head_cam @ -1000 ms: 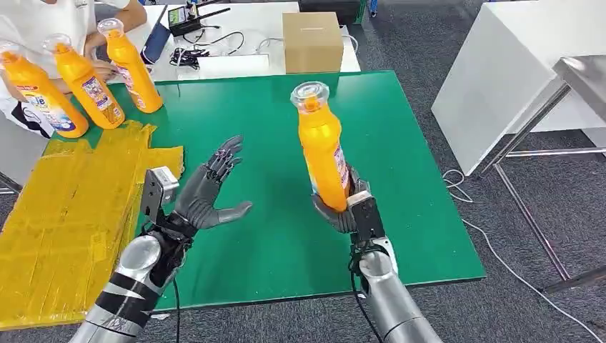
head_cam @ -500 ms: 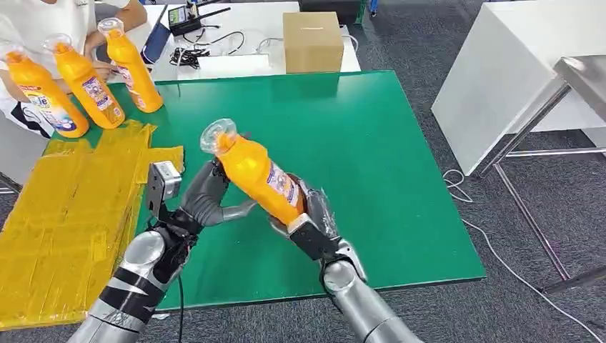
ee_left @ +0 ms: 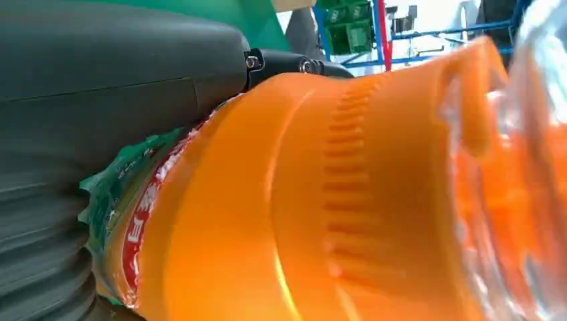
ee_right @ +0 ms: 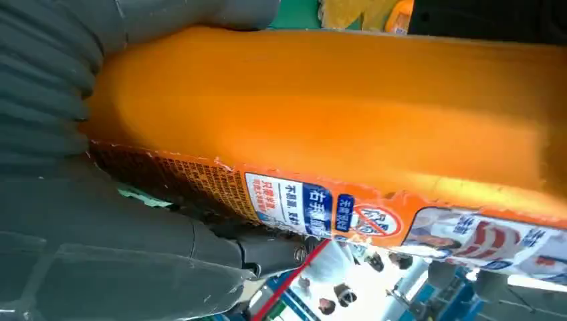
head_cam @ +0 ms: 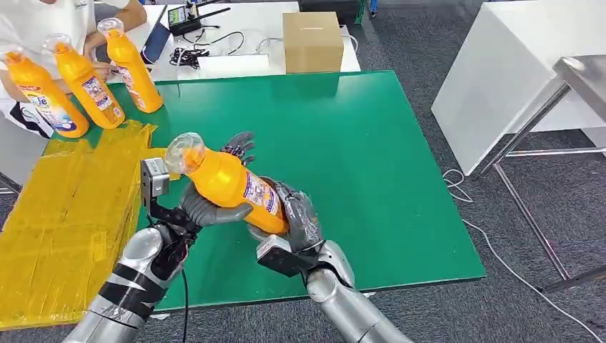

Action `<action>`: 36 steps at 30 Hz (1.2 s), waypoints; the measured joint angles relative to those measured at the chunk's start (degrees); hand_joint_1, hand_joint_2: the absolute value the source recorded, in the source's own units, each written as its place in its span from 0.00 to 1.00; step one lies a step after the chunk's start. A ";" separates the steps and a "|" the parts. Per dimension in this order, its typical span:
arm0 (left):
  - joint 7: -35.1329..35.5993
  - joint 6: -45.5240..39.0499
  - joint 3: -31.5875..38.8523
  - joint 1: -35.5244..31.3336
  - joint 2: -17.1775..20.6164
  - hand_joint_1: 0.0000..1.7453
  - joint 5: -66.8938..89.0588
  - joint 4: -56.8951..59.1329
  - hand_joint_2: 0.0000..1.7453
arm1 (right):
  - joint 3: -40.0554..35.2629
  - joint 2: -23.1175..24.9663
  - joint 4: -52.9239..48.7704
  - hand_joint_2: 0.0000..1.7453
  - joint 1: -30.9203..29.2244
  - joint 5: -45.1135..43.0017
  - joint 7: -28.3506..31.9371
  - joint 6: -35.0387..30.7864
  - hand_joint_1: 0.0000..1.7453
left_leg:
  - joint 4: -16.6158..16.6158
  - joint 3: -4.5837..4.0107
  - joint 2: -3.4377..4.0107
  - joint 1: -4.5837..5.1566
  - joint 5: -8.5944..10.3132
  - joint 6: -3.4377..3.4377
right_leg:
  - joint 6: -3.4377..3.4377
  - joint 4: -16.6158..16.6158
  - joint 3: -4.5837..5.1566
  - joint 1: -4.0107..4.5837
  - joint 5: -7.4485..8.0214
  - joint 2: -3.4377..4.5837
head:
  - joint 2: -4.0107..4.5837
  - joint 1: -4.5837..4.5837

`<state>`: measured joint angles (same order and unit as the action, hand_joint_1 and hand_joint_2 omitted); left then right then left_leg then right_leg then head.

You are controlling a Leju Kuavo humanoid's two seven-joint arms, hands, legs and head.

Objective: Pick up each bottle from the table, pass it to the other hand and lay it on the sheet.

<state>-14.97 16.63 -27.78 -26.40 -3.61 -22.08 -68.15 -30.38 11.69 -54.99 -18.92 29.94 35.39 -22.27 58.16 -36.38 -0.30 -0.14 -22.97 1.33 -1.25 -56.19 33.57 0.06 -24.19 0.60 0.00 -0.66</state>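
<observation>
An orange bottle with a clear cap hangs tilted over the green table, cap toward the yellow sheet. My right hand grips its lower end. My left hand lies against its upper body: the thumb lies across its near side and the fingers stand spread behind it, not wrapped around. In the left wrist view the bottle presses close against the palm. In the right wrist view the labelled bottle sits in my right hand.
Three more orange bottles stand upright at the table's back left corner, by the far edge of the sheet. A person stands behind them. A cardboard box and cables lie on the white table beyond. A white table stands right.
My right hand has tipped the bottle from upright to slanted and carried it left into my left hand. The left hand's thumb is now across the bottle's near side.
</observation>
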 measured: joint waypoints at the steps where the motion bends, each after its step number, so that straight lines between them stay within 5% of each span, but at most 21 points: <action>1: 0.00 0.22 -0.13 -0.05 0.00 0.00 -0.19 0.09 1.00 | -0.56 0.00 0.04 1.00 -0.16 0.04 0.11 -0.24 1.00 | 0.00 0.00 0.00 0.00 0.00 0.00 | 0.00 0.00 0.01 0.00 0.00 0.00 | 0.00 -0.02; 2: -0.04 0.33 -0.26 -0.12 0.00 0.19 -0.48 0.24 1.00 | -1.07 0.00 0.09 1.00 -0.30 0.04 0.22 -0.44 1.00 | 0.00 0.00 0.00 0.00 0.00 0.00 | 0.00 0.00 0.00 0.00 0.00 0.00 | 0.00 -0.02; 3: -0.13 0.42 -0.44 -0.14 -0.02 0.72 -0.94 0.46 1.00 | -1.68 0.00 0.22 1.00 -0.56 0.04 0.28 -0.79 1.00 | 0.00 0.00 0.00 0.00 0.00 0.00 | 0.00 0.00 0.01 0.00 0.00 0.00 | 0.00 0.00; 11: -1.22 -1.05 -0.50 0.25 -0.13 0.72 -4.39 0.87 1.00 | -4.79 -0.02 1.75 1.00 -2.50 -1.44 -0.17 -2.18 1.00 | 0.00 0.00 0.01 -0.01 0.00 -0.01 | 0.00 -0.01 0.02 0.00 0.00 0.00 | 0.00 0.00; 12: -1.25 -1.07 -0.46 0.26 -0.13 1.00 -4.41 0.87 1.00 | -4.94 -0.02 1.90 1.00 -2.62 -1.51 -0.18 -2.21 1.00 | 0.00 0.00 0.01 -0.01 0.00 -0.01 | 0.00 -0.01 0.02 0.00 0.00 0.00 | 0.00 -0.02; 26: -2.21 -3.96 0.24 0.88 -0.66 1.00 -5.94 0.79 1.00 | -6.23 -0.02 3.39 1.00 -3.47 -3.00 0.09 -4.33 1.00 | 0.00 -0.01 0.01 -0.01 0.00 0.00 | 0.00 0.00 0.02 0.00 0.00 0.00 | 0.00 0.00; 27: -2.38 -4.24 0.28 0.96 -0.70 1.00 -5.96 0.74 1.00 | -6.27 -0.11 3.39 1.00 -3.47 -3.21 0.11 -4.43 0.91 | 0.00 0.00 0.01 0.00 0.00 -0.01 | 0.00 0.00 0.02 0.00 0.00 0.00 | 0.00 0.00; 28: -2.58 -4.72 0.33 1.09 -0.76 1.00 -5.99 0.63 1.00 | -6.27 -0.26 3.37 1.00 -3.47 -3.37 0.11 -4.52 0.07 | 0.00 0.00 0.01 -0.01 0.00 -0.01 | 0.00 0.00 0.01 0.00 0.00 0.00 | 0.00 0.00; 29: -2.78 -5.25 0.35 1.26 -0.83 1.00 -6.08 0.48 1.00 | -6.27 -0.39 3.37 1.00 -3.46 -3.54 0.11 -4.81 0.00 | 0.00 -0.01 0.01 -0.01 0.00 0.00 | 0.00 0.00 0.02 0.00 0.00 0.00 | 0.00 0.00; 36: -4.51 -11.98 3.23 1.71 -1.18 1.00 -5.00 -0.72 1.00 | -5.88 -1.81 -0.73 1.00 -1.17 -6.23 -0.22 -3.58 0.00 | 0.00 -0.01 0.01 0.00 0.00 0.00 | 0.00 0.00 0.02 0.00 0.00 0.00 | 0.00 0.00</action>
<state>-19.49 4.66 -24.55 -24.69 -4.79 -27.07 -68.87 -36.26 9.88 -55.72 -20.10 23.72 35.17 -25.86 58.16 -36.40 -0.29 -0.15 -22.97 1.32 -1.25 -56.19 33.59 0.06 -24.19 0.59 0.00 -0.66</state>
